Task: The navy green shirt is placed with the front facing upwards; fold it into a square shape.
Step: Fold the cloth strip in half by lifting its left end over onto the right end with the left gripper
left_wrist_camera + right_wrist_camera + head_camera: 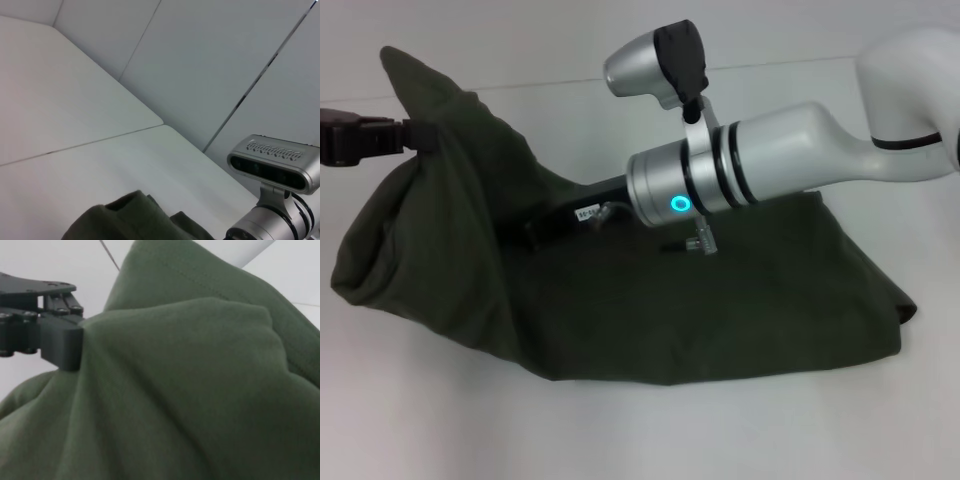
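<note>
One navy green shirt point(650, 300), one table point(620, 430), two robot arms, one visible pincer point(420, 135).

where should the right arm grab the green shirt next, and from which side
Probably the loose hem corner of the shirt at the robot's right, approached from that outer side. It lies flat and free, while the left end effector already pinches the raised left edge. The right end effector is tucked under the lifted cloth.

Right gripper: fingers buried under the dark olive-green cotton shirt point(620, 300), state unreadable. Left gripper point(420, 135): body cut by head-view edge. Shirt chest lettering folded from sight.
</note>
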`<state>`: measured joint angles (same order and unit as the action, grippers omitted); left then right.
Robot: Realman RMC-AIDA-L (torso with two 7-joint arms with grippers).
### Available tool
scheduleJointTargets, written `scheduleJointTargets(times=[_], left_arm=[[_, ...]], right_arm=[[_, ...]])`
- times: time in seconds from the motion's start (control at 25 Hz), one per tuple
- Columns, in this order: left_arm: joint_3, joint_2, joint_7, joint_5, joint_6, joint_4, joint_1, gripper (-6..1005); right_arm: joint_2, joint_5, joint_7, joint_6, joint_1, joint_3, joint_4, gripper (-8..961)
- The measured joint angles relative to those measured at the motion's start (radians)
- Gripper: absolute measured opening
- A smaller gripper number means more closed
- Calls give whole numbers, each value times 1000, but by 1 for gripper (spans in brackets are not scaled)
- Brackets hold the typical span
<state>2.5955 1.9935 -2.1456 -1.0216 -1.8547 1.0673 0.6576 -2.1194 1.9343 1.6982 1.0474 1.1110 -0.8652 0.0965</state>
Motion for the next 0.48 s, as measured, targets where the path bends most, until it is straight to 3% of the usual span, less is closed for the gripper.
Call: scheduleJointTargets(times=[0.48], left_arm=[[0,-4,3,-19,1,0,-6,20]], right_arm=[[-2,6,-8,18,71,0,-51,4]])
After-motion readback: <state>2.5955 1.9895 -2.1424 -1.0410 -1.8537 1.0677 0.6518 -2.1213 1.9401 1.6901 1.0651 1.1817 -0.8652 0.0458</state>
